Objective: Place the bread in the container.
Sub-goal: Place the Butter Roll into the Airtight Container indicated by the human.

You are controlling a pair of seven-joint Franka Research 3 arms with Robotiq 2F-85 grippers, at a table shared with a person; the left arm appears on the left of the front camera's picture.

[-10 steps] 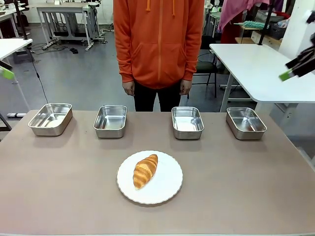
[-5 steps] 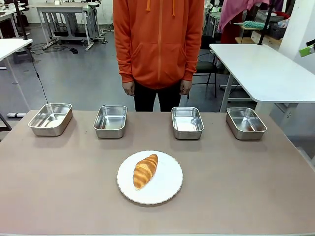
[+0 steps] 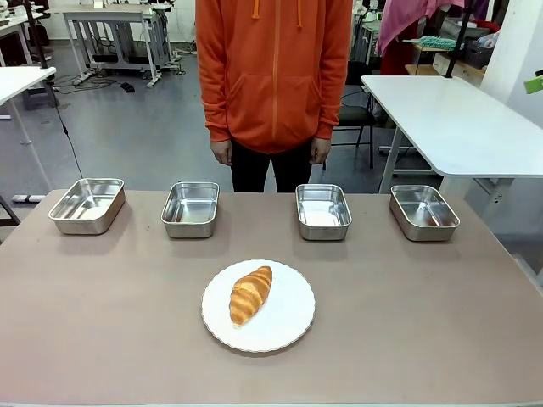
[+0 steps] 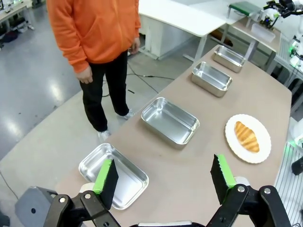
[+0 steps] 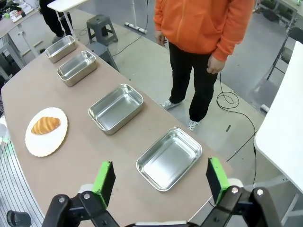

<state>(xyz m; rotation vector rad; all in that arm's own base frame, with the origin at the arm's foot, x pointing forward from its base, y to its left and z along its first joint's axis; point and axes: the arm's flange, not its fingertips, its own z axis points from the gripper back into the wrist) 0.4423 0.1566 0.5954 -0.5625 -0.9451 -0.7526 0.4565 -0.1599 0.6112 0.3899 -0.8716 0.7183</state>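
The bread (image 3: 251,294) lies on the left half of a round white plate (image 3: 288,318) in the middle of the brown bench (image 3: 424,339). In the front view its long axis runs from 7 to 1 o'clock, and nothing touches it.

Beyond the plate, four steel containers stand in a row along the bench's far edge, each apart from its neighbours. Seen from the plate:
- the far-left container (image 3: 86,204) is at about 10 o'clock
- the inner-left container (image 3: 190,209) is at 11
- the inner-right container (image 3: 323,211) is at 1
- the far-right container (image 3: 423,212) is at 2

Each shows bare steel inside. Which one is meant for the bread cannot be told.

A person (image 3: 273,76) in an orange hooded top stands at 12 o'clock behind the bench, between the two inner containers. The person's hands (image 3: 319,151) hang by the hips, well apart from the bench.

The left tool (image 4: 164,172) hangs high over the bench's left end, its jaws spread wide with nothing between them. In its wrist view the far-left container lies below it, and the bread on its plate is toward 2 o'clock.

The right tool (image 5: 160,179) hangs high over the bench's right end, its jaws also wide apart and empty. The far-right container lies beneath it, and the bread is toward 10 o'clock. In the front view one green pad (image 3: 534,85) shows at the picture's right edge, at about 2 o'clock, well above the bench.
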